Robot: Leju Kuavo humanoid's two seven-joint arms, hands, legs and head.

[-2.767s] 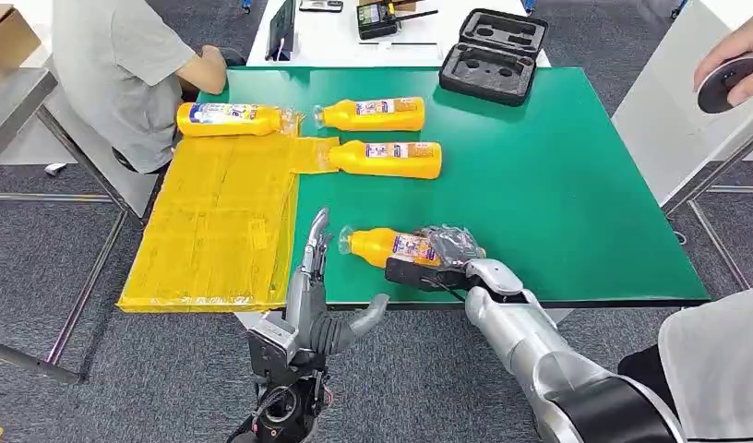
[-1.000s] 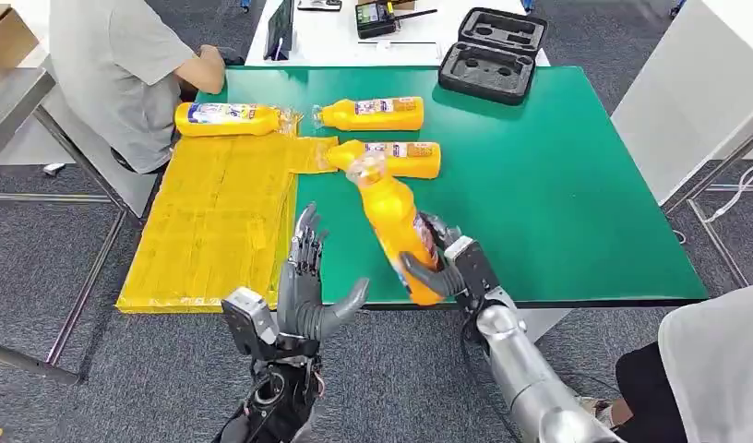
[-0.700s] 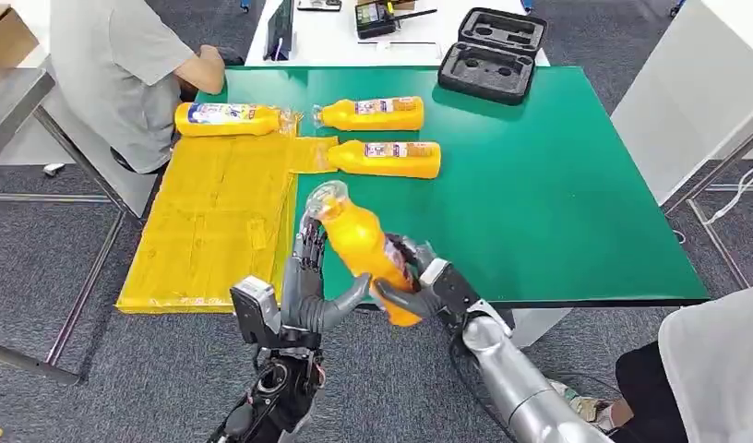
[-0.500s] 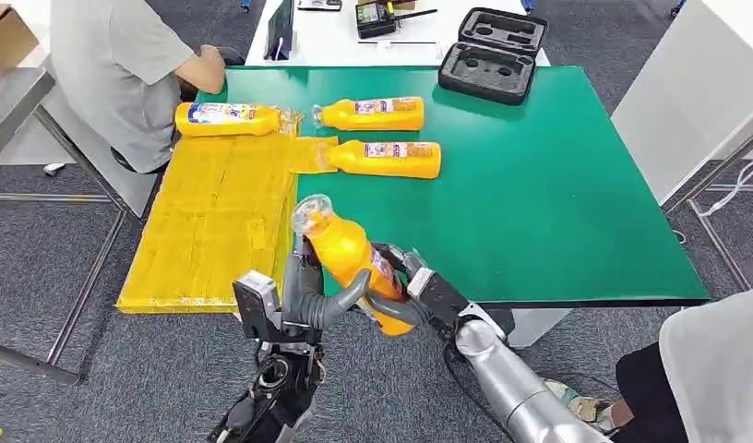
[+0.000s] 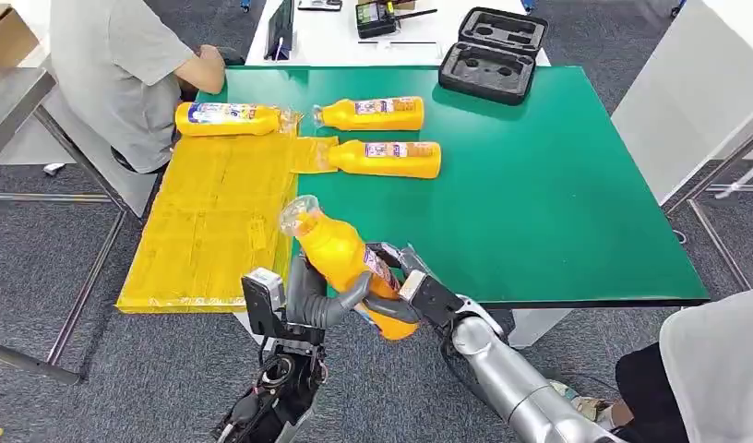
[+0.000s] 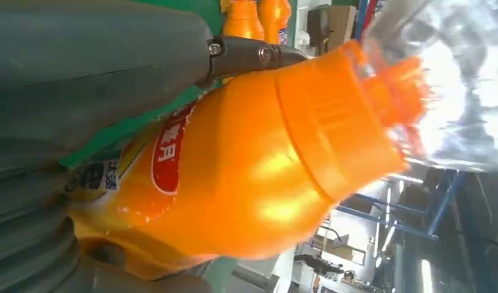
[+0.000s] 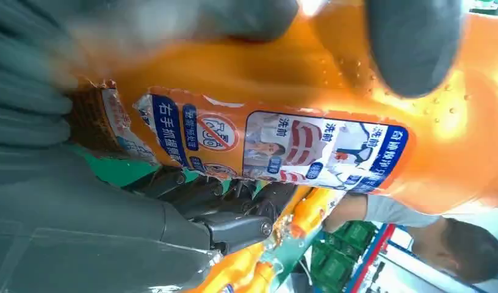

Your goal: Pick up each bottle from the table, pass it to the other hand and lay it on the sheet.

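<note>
An orange bottle [image 5: 339, 257] with a clear cap is tilted in the air over the table's front edge, cap pointing up toward the yellow sheet [image 5: 216, 217]. My right hand [image 5: 408, 288] grips its base from the right. My left hand [image 5: 308, 297] is held open around it from the left, thumb across the middle and fingers behind. The left wrist view has the bottle [image 6: 246, 177] lying against the palm. Its label [image 7: 307, 146] faces the right wrist camera. Two more bottles [image 5: 387, 159] [image 5: 371, 113] lie on the green table [image 5: 557, 185]. A third bottle [image 5: 227, 118] lies at the sheet's far edge.
A person in a grey shirt [image 5: 124, 65] sits at the table's far left corner. An open black foam case [image 5: 493, 55] stands at the back of the table. Another person's clothing [image 5: 714, 369] is at the lower right.
My right hand lifted the bottle off the table and carried it left and toward me. My left hand came down a little to meet it and its thumb is now across the bottle.
</note>
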